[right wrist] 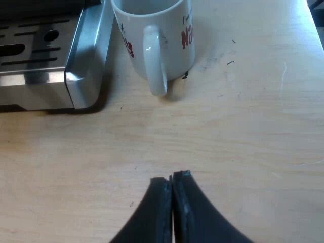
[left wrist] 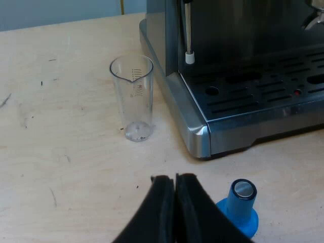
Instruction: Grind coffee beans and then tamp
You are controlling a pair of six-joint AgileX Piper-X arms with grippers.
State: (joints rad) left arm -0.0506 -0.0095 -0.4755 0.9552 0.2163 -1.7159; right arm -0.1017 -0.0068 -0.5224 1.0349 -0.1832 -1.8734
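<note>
Blue tamper [left wrist: 242, 205] stands upright on the table [left wrist: 61, 152], near the espresso machine's [left wrist: 253, 106] front corner.
My left gripper [left wrist: 175, 178] hangs just beside it, fingers pressed together on nothing; a measuring glass [left wrist: 132, 98] stands by the machine's side. My right gripper [right wrist: 172, 176], likewise pinched closed and empty, hovers near a white mug [right wrist: 154, 35] beside the machine's base.

One espresso machine [left wrist: 243, 76], with one steam wand [left wrist: 188, 30] hanging at its front. One measuring glass [left wrist: 132, 98] stands just beside the machine's base. One blue tamper [left wrist: 241, 205] is near a corner of that base. One mug [right wrist: 157, 35] stands beside another corner.
</note>
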